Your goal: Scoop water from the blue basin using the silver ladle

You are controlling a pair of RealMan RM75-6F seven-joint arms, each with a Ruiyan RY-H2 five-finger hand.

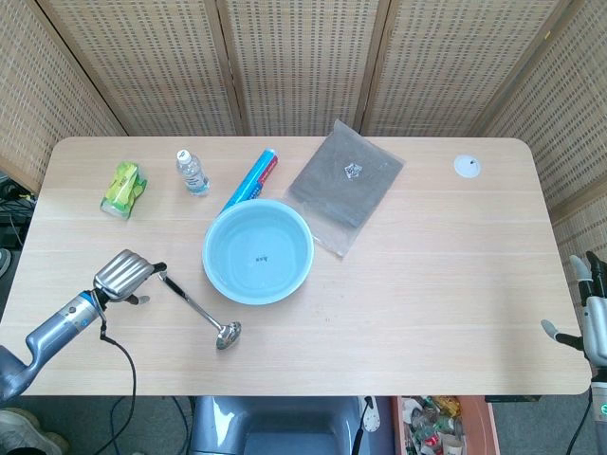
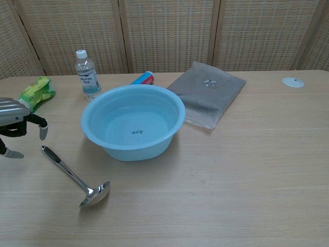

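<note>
The silver metal ladle with a black-tipped handle [image 1: 197,309] lies flat on the pale wooden surface [image 1: 427,284], just beside the round blue plastic basin of water [image 1: 258,251], at about 7 o'clock from it in the head view. Its long axis runs from the black grip at 10 o'clock down to the bowl end at 4 o'clock. The left robot hand [image 1: 123,275] hovers just beside the grip end, so the handle tip lies at roughly 3 o'clock from it; this hand is by far the nearer one. Its fingers [image 2: 43,129] are apart and point downward, holding nothing, and no contact with the ladle shows. The left forearm reaches in from 8 o'clock. The right robot hand [image 1: 590,313] hovers high at the right edge of the surface, well apart, its fingers spread and empty.
</note>
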